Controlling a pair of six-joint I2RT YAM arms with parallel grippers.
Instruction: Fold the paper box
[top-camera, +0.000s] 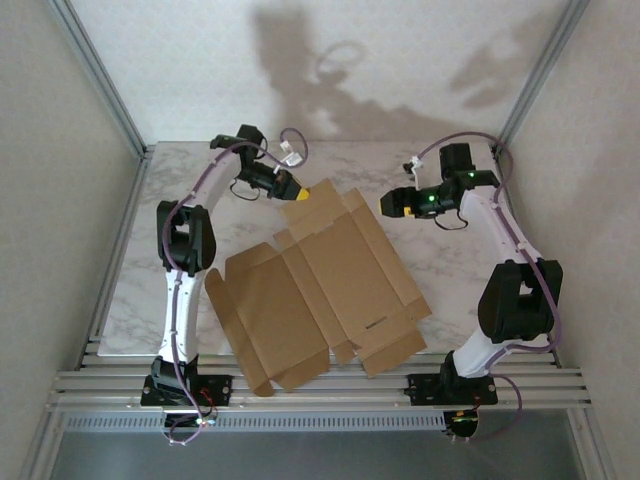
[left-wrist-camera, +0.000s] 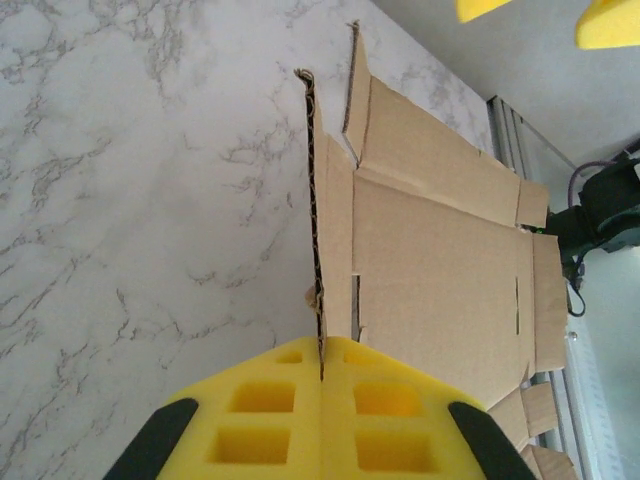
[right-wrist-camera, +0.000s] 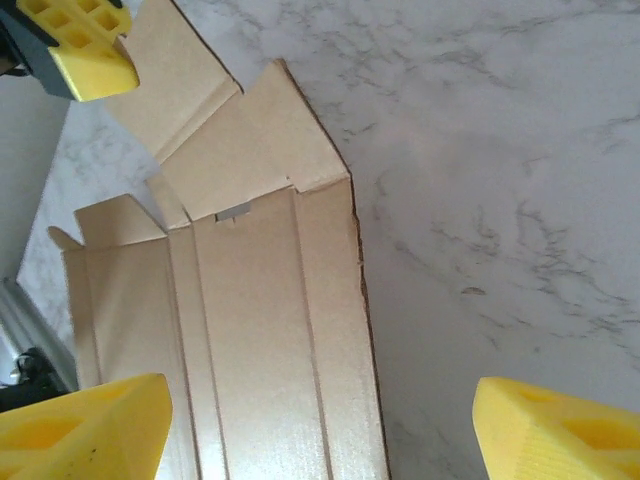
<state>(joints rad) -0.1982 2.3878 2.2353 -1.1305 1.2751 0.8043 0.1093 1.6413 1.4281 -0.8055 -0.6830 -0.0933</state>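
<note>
Paper box (top-camera: 320, 290) lies unfolded as a flat brown sheet w/ flaps and creases, mid table (top-camera: 440, 260), reaching nearly to the front edge between the two arm bases. Left gripper (top-camera: 297, 188) is at the sheet's far corner. In its wrist cam the gripper (left-wrist-camera: 322, 375) has the yellow pads pressed together on a thin cardboard edge, seen edge-on and running straight up from the pinch, w/ the rest of the box (left-wrist-camera: 440, 250) spread out to the right of it. So the left is clamped tight on the box flap. Right gripper (top-camera: 392, 204) sits near the far right side of the sheet, just beside the cardboard edge. Its wrist cam has the gripper (right-wrist-camera: 325, 420) w/ fingers (right-wrist-camera: 90, 420) spread wide, nothing between them but box (right-wrist-camera: 250, 340) and marble below. It's holding nothing; it isn't touching the sheet.
</note>
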